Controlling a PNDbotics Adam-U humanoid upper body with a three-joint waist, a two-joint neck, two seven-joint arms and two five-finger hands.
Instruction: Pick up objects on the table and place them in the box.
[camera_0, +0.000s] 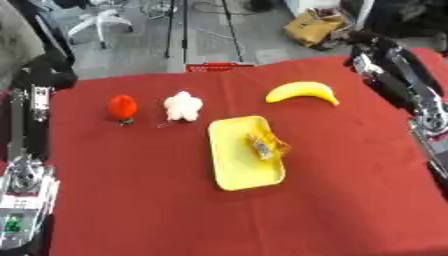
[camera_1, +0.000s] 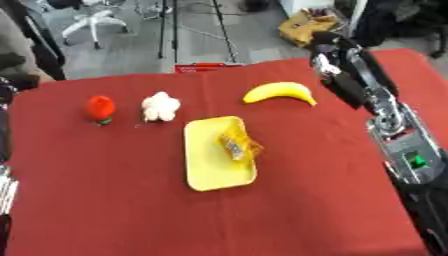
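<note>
Nearest lies the yellow tray (camera_0: 234, 170) holding a small wrapped item (camera_0: 265, 145) on the red tabletop (camera_0: 131, 200), banana (camera_0: 303, 92), white toy (camera_0: 183, 106) and red fruit (camera_0: 122, 107) beyond; right hand (camera_1: 325, 47) state unclear.

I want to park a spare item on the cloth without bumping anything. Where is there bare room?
The near half of the red cloth, below the yellow tray, is bare, as is the stretch right of the tray under the banana. It is tighter between the red fruit, the white flower-shaped toy and the tray's far end.
</note>
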